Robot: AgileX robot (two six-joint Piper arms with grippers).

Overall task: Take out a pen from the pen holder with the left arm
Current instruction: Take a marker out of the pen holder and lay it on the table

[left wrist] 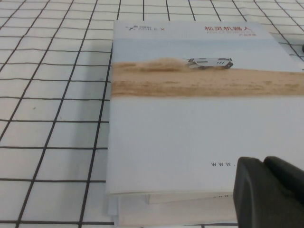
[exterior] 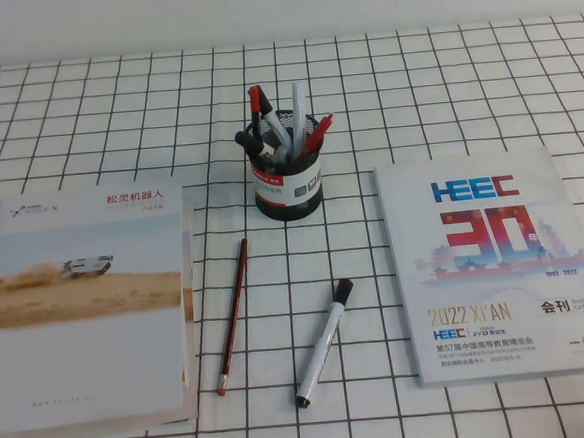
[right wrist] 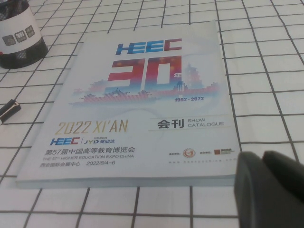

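High view, black-mesh holder [exterior: 288, 184], left gripper [left wrist: 265, 173], right gripper [right wrist: 270, 190] likely above booklets [exterior: 82, 304] [exterior: 496, 265]

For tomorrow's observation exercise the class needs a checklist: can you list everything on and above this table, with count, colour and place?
table: one, white cloth with black grid, under everything
pen holder: one, black mesh, centre of the table
pens: several, with red, black and grey caps, standing in the pen holder
pencil: one, dark red, lying in front of the holder
marker: one, white with a black cap, lying right of the pencil
booklets: at least two in a stack, the top one white with a sandy desert photo, left side
catalogue: one, pale blue-grey with blue and red print, right side
left hand: one, black, shut, above the booklets' near edge
right hand: one, black, above the catalogue's near corner
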